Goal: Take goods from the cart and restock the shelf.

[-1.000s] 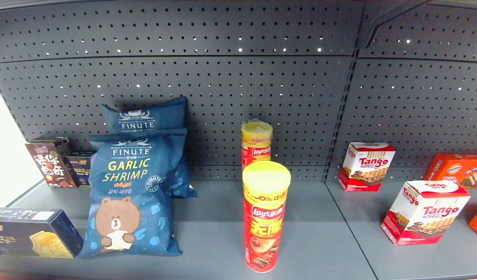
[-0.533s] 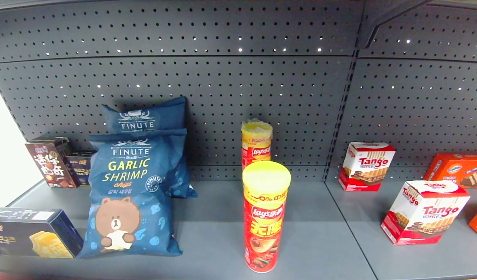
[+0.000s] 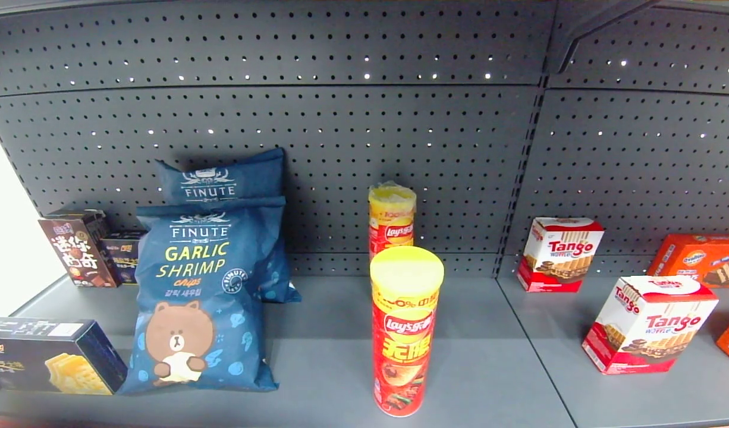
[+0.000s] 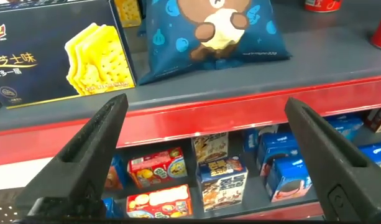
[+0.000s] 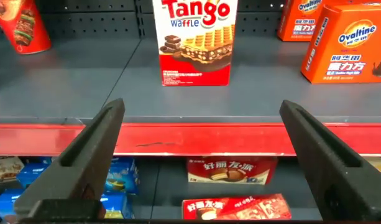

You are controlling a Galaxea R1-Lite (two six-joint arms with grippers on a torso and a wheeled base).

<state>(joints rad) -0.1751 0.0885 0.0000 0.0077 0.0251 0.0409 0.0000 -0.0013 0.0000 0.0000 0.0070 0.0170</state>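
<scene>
On the grey shelf (image 3: 341, 351) stand two blue chip bags (image 3: 201, 297), one behind the other, and two red chip cans with yellow lids, the nearer can (image 3: 405, 330) in front of the farther can (image 3: 392, 219). Two white-and-red wafer boxes (image 3: 647, 324) stand on the right section. My left gripper (image 4: 206, 155) hangs open in front of the shelf's red edge (image 4: 196, 112), below the front chip bag (image 4: 209, 28), holding nothing. My right gripper (image 5: 202, 155) is open too, in front of the red edge below a wafer box (image 5: 195, 40).
A dark cracker box (image 3: 49, 356) lies at the front left, with small brown boxes (image 3: 76, 246) behind it. Orange boxes (image 3: 697, 258) stand at the far right. A lower shelf (image 4: 209, 180) holds several snack boxes. Bare shelf floor lies between the bags and the cans.
</scene>
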